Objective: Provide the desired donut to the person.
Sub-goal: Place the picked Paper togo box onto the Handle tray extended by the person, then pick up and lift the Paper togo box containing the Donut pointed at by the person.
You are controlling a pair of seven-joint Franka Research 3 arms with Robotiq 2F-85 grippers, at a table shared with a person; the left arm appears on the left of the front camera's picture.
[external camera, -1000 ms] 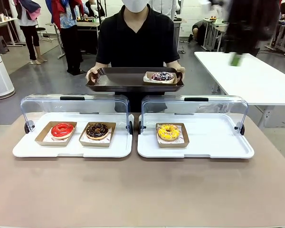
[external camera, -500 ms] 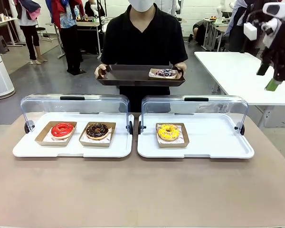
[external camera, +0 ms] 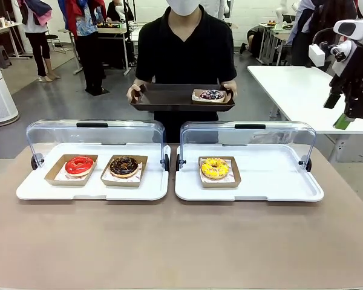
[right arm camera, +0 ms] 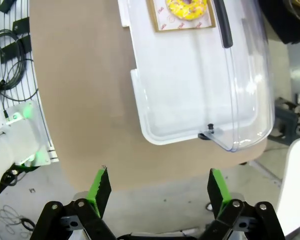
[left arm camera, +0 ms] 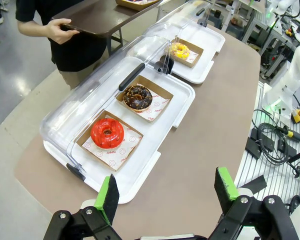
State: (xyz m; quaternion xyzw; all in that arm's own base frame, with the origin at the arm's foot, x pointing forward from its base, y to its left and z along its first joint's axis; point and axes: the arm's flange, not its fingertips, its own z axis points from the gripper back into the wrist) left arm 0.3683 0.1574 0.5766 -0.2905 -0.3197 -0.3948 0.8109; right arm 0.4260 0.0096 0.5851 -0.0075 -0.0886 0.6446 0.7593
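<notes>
Off to the far right sits a white table (external camera: 302,90); two bystanders (external camera: 89,54) stand far left; black cables (left arm camera: 267,142) lie coiled beside the brown worktop (left arm camera: 205,125).

Clear glossy plastic lids (external camera: 97,134); matt brown tabletop (external camera: 169,241); cardboard trays (external camera: 52,173).

Left case (external camera: 30,188) holds 2 donuts (external camera: 79,165) (external camera: 124,166), right case (external camera: 278,181) 1 donut (external camera: 215,168); behind, the person's (external camera: 181,51) tray (external camera: 163,96) bears a 4th donut (external camera: 212,95).
</notes>
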